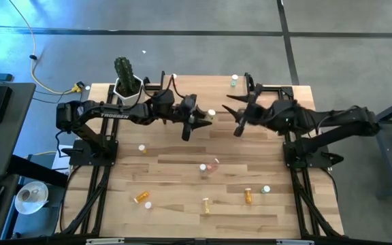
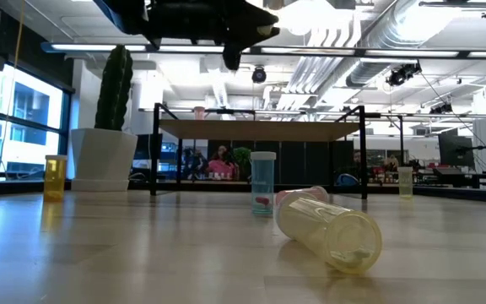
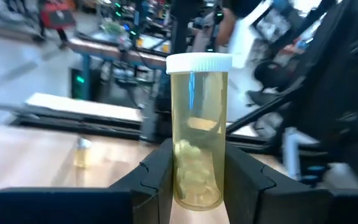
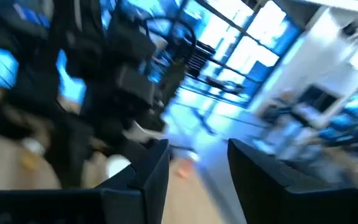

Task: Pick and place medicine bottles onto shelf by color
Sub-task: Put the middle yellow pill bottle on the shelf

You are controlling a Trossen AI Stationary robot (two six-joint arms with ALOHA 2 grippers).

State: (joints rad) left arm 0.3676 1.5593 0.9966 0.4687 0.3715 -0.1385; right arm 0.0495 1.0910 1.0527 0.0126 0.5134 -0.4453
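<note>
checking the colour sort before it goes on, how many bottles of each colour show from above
orange bottles: 3
yellow bottles: 2, one held in the left gripper
pale green bottles: 2
pink-red bottles: 2
bottles of unclear colour: 2
total: 11

yellow bottle (image 3: 196, 143), white cap (image 3: 199, 62)

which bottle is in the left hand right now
The pale yellow bottle with a white cap, held upright between the left hand's fingers above the table. The other bottles, like the yellow one lying on its side, sit on the tabletop or the shelf.
</note>
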